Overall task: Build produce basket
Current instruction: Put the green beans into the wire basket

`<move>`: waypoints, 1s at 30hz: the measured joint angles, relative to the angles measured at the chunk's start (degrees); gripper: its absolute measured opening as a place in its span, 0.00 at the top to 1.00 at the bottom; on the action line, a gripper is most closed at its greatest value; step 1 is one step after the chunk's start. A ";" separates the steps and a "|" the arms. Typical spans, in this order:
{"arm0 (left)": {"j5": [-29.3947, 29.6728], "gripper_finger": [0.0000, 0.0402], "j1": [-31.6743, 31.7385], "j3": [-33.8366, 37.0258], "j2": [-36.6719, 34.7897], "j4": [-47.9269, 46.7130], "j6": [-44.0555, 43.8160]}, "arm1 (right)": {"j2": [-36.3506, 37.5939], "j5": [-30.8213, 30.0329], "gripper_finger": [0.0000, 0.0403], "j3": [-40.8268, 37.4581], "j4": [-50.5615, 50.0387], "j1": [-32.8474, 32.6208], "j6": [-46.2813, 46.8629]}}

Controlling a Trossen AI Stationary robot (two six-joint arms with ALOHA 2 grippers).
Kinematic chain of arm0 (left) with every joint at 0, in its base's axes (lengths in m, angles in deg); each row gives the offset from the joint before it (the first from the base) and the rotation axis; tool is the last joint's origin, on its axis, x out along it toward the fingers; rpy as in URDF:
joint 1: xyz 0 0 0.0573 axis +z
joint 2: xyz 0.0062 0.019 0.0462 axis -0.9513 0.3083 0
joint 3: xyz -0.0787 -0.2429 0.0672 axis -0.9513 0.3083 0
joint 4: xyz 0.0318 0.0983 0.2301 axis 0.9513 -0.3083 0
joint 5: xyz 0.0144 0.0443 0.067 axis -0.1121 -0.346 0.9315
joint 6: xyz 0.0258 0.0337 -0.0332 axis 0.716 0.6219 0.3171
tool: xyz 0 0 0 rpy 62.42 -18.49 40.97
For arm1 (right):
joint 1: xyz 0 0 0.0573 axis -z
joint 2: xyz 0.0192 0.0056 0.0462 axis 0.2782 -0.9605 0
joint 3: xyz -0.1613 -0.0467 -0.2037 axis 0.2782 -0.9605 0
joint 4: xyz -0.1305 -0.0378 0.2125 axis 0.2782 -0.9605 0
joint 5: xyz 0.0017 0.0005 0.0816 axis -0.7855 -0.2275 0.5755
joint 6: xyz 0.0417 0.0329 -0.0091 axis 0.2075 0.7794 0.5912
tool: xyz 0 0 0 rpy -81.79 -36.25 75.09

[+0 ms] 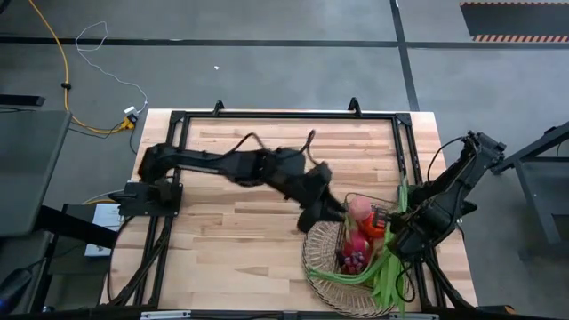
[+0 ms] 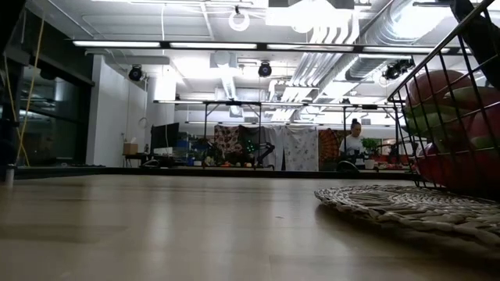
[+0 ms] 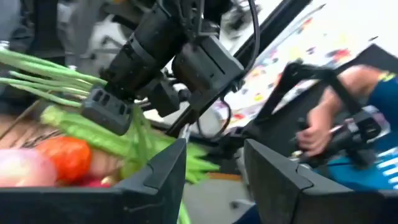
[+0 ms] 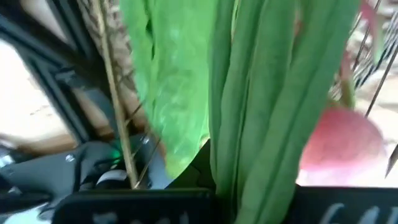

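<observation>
A: High view. Basket (image 1: 322, 258) sits at the worktop's (image 1: 231, 222) near right corner. In it: peach (image 1: 359, 210), something orange-red (image 1: 373, 224), grapes (image 1: 354, 260), and long green bean bunches (image 1: 373, 274) draped over the rim. Left tool (image 1: 331, 212) is at the basket's far-left rim, just beside the peach. Right tool (image 1: 397, 238) is at the right rim, in among the beans.

B: Low view?

A: The woven rim (image 2: 406, 209) and wire lattice, red and green produce (image 2: 457, 117) behind it. Part of an arm visible at the top right.

B: Left wrist?

A: Left tool's fingers (image 3: 163, 171) stand parted with nothing between them. Beyond them: beans, the orange-red piece (image 3: 68, 155), peach, and the right arm. A person's hand (image 3: 317, 130) shows well off in the room.

B: Right wrist?

A: Bean bunches (image 4: 261, 93) fill it, pink fruit (image 4: 342, 146) behind. The fingers themselves are blurred out, but that tool reads as closed; probably pinching the beans, though I can't confirm a grip from this.

B: Step in hand?

A: My read: settling the beans into the basket. To do it well, the right tool should lay the bunch along the inner rim before letting go, so the ends don't hang out. The left tool should stay high and clear of the peach and lattice, and avoid crossing the right arm.
</observation>
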 joint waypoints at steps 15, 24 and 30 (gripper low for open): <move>16.63 0.65 -11.17 0.11 -1.14 -3.14 2.10 | -9.60 8.13 1.00 -0.01 8.03 0.46 -6.09; 16.79 0.65 -10.27 0.04 -1.36 -2.50 0.95 | -10.81 8.85 0.93 -0.01 9.67 0.46 4.34; 16.78 0.65 -9.56 0.04 -1.33 -2.55 0.97 | -10.81 8.83 0.81 -0.01 10.17 0.46 11.31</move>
